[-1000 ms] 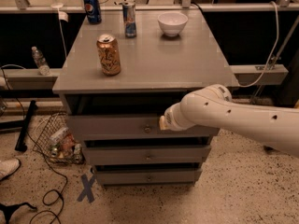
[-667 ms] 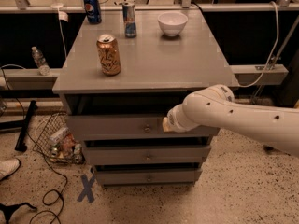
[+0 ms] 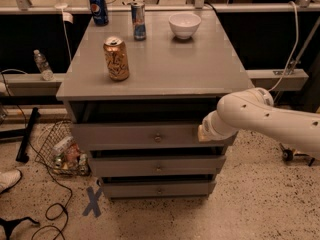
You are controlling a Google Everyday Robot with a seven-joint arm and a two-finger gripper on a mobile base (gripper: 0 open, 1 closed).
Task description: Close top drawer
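The top drawer [image 3: 125, 135] is the widest grey front of the cabinet, with a small round knob [image 3: 158, 137] at its centre. It stands out a little from the cabinet, with a dark gap above it. My gripper [image 3: 202, 133] is at the end of the white arm [image 3: 260, 116] that reaches in from the right. It is against the right part of the drawer front, to the right of the knob.
On the cabinet top [image 3: 165, 59] stand an orange can [image 3: 116, 59], a blue can [image 3: 99, 8], a slim can [image 3: 138, 21] and a white bowl [image 3: 184, 24]. Two narrower drawers [image 3: 158, 168] sit below. A wire basket [image 3: 62, 151] and cables lie on the floor at left.
My gripper has slid to the right along the top drawer front, away from the knob. The drawer looks about the same.
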